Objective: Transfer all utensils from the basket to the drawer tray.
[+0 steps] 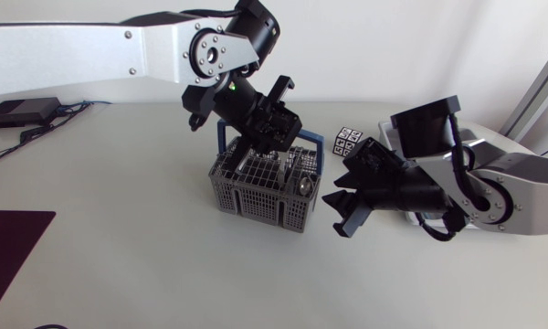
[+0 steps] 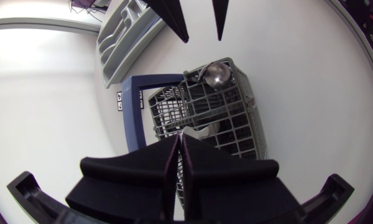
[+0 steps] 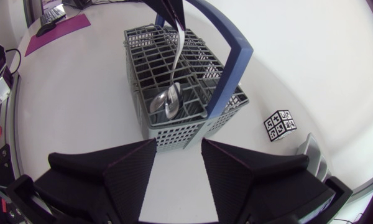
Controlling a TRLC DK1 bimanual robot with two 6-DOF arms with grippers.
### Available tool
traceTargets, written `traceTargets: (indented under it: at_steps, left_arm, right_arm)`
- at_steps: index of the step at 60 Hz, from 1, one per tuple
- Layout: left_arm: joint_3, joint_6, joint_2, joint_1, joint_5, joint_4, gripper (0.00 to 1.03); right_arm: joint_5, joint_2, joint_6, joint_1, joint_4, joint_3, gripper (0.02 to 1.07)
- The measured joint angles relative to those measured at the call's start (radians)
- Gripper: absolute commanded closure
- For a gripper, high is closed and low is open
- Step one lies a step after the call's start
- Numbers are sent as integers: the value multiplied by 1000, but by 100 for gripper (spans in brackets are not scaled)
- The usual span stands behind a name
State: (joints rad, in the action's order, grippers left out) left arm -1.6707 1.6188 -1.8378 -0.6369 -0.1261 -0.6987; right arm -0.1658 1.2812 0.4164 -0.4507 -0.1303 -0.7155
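- Basket [image 1: 256, 196] – it stands mid-surface [image 1: 119, 238], its blue handle [image 3: 230, 68] arching over the grid. The utensils left in it stand upright in its compartments.
- Drawer tray [image 2: 127, 43] – it lies beyond the basket as the left arm looks at it, on the right arm's side. Anything lifted out has to travel away from the left arm's base, past the blue handle.
- Right claw [image 1: 340, 212] – it is spread wide and empty, low above the surface just beside the basket's corner and pointing at it. It is the claw nearer the tray, though it holds nothing.
- Left claw [image 1: 256, 151] – it hangs directly over the basket, pointing down into it. Its fingers [image 2: 165, 155] are pressed almost together, and from the right wrist view they look pinched on the top of a slim utensil [image 3: 179, 56].
- Slim utensil – its long axis runs near vertical, from the claw down into a compartment beside the blue handle. I judge the coming move to be the left claw opening wide and sinking slightly lower at the basket. Swinging early risks snagging the grid or the handle.
- Spoon bowl [image 2: 215, 74] – it shows at the basket's corner nearest the right claw, and no claw touches it.
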Motion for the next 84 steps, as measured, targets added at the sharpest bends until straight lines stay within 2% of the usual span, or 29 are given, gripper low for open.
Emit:
traceTargets:
  at_steps: [15,43,48,56,76,84]
  left_arm:
    - [46,98,36,-27,-13,0,100]
    - [50,200,83,-40,-118,-27,100]
    - [50,205,93,-40,-134,-38,100]
    - [50,223,96,-37,-148,-46,100]
    - [101,290,101,-19,-173,-34,100]
    - [106,306,103,-14,-181,-34,100]
  right_arm:
    - [-34,11,7,-6,1,0,52]
    - [-119,40,31,-7,0,8,52]
    - [-161,49,34,-1,-1,8,52]
    - [-249,88,34,35,-51,-30,52]
    - [-378,158,34,65,-190,-124,52]
    - [-405,174,41,68,-210,-141,52]
